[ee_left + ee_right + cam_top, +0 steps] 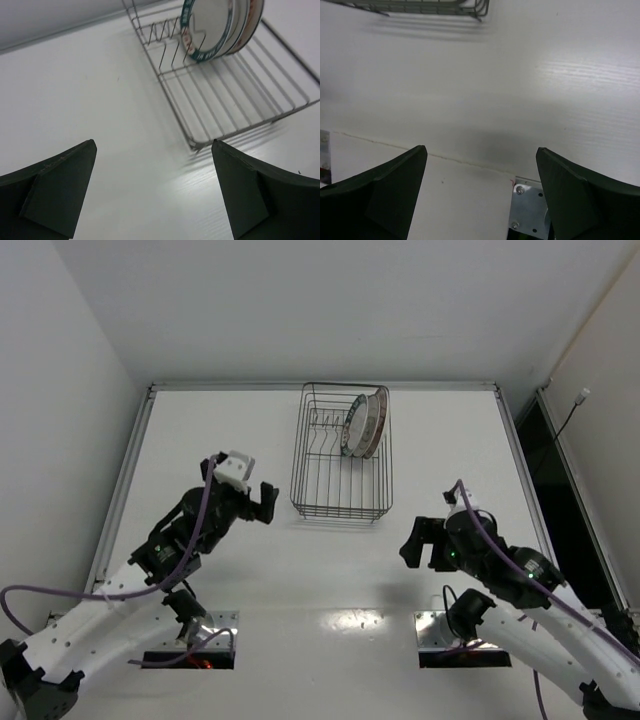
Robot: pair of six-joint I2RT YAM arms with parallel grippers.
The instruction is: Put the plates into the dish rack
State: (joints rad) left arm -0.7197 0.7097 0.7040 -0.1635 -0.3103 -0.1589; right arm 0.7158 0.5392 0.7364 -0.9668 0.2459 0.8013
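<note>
The grey wire dish rack (340,480) stands at the table's middle back. Three white plates (365,425) stand on edge together among the prongs at its far right end. In the left wrist view the rack (235,100) fills the upper right, and the front plate (212,25) shows a dark blue-green patterned rim, with the others packed behind it. My left gripper (265,502) is open and empty, just left of the rack's near corner; its fingers (60,190) hang over bare table. My right gripper (420,543) is open and empty, right of and nearer than the rack.
The rack's near edge (420,6) shows at the top of the right wrist view. A metal base plate (530,210) lies under the right gripper. Raised rails (125,480) run along the table's sides and back. A dark gap (560,490) lies to the right.
</note>
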